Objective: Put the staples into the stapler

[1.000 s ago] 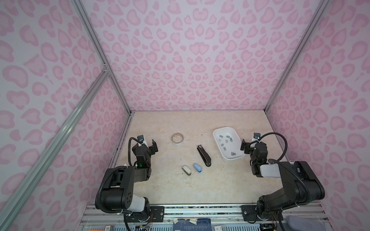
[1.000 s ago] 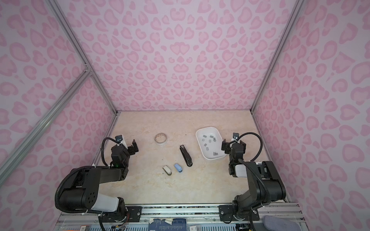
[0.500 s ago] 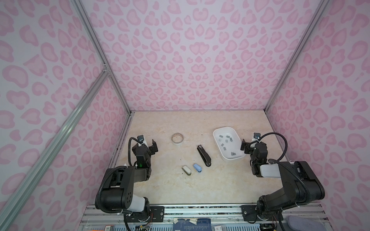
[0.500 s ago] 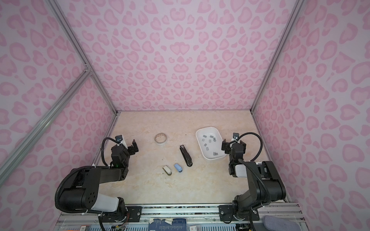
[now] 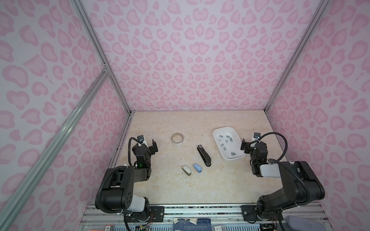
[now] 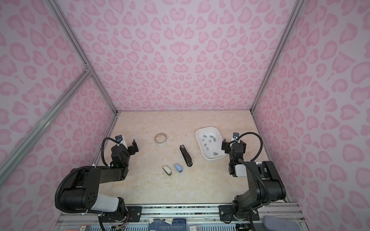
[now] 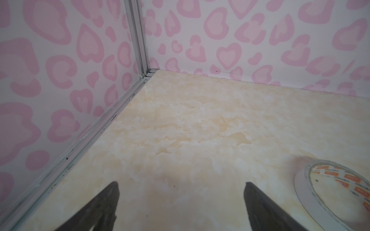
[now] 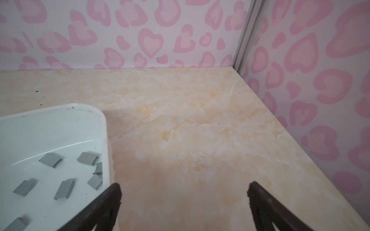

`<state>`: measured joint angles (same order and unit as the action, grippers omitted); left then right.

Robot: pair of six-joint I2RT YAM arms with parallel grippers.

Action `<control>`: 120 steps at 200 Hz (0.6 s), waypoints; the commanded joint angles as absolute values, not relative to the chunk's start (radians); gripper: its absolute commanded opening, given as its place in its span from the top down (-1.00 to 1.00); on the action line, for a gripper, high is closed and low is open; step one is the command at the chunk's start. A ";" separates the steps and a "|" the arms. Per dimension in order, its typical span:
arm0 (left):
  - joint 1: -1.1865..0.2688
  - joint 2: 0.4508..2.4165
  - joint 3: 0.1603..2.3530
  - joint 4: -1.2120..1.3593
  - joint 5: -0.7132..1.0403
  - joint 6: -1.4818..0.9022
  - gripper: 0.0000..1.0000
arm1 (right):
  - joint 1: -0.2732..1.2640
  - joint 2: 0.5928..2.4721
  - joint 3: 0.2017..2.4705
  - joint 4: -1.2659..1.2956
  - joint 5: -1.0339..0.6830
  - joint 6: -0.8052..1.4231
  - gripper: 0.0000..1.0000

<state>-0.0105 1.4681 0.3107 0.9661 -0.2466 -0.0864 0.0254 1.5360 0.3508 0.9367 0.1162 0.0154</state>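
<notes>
Nearest, a stubby cream stapler (image 5: 186,170) and blue stapler (image 5: 197,167), seemingly plastic, lie beside a slim black stapler (image 5: 203,155) on the marbled table (image 5: 200,190). The left gripper (image 5: 149,143) and right gripper (image 5: 250,144) gape wide, holding nothing. Farther back, flat grey staples (image 5: 225,148) lie scattered inside a glossy white tray (image 5: 230,147).

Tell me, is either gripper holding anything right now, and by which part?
Nothing is held. The left gripper and right gripper are both open and empty; the staples lie loose in the white tray.
</notes>
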 commanded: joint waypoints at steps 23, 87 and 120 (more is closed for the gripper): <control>-0.011 1.469 0.320 0.992 -0.242 -0.084 -0.95 | 0.027 1.536 0.350 0.947 0.128 0.017 -0.98; -0.011 1.469 0.319 0.994 -0.242 -0.083 -0.96 | 0.028 1.536 0.350 0.947 0.129 0.014 -0.98; -0.013 1.466 0.314 1.000 -0.243 -0.081 -0.96 | 0.033 1.534 0.343 0.958 0.131 0.007 -0.98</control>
<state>-0.0124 1.4681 0.3107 0.9661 -0.2466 -0.0860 0.0261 1.5360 0.3508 0.9367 0.1162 0.0154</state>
